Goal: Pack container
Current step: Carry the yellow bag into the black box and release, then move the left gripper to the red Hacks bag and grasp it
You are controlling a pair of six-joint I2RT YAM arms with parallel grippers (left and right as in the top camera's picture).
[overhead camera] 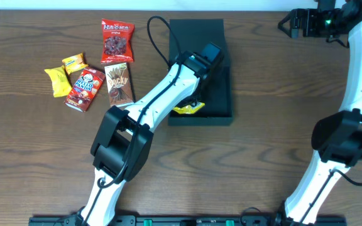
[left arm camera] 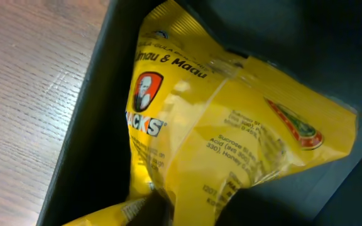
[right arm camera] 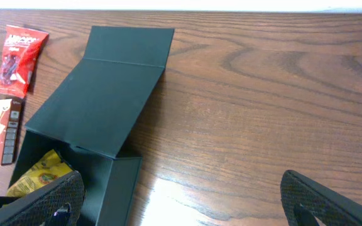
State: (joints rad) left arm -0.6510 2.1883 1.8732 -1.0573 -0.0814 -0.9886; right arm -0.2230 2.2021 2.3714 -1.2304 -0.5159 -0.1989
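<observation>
The black container (overhead camera: 222, 94) lies open at the table's middle, its flap lid (overhead camera: 195, 30) folded back. It also shows in the right wrist view (right arm camera: 115, 182). My left arm reaches down into it. My left gripper (left arm camera: 197, 210) is shut on a yellow snack packet (left arm camera: 231, 119), which hangs low inside the box by its left wall (left arm camera: 87, 125). A bit of the packet shows under the arm in the overhead view (overhead camera: 188, 108) and in the right wrist view (right arm camera: 39, 172). My right gripper (right arm camera: 181, 201) is open and empty, held high at the far right (overhead camera: 294, 25).
Left of the container lie a red packet (overhead camera: 117, 41), a brown stick-snack box (overhead camera: 119, 83), a red-and-blue packet (overhead camera: 85, 88) and two small yellow packets (overhead camera: 57, 81) (overhead camera: 74, 62). Bare wooden table (right arm camera: 263, 94) lies right of the box.
</observation>
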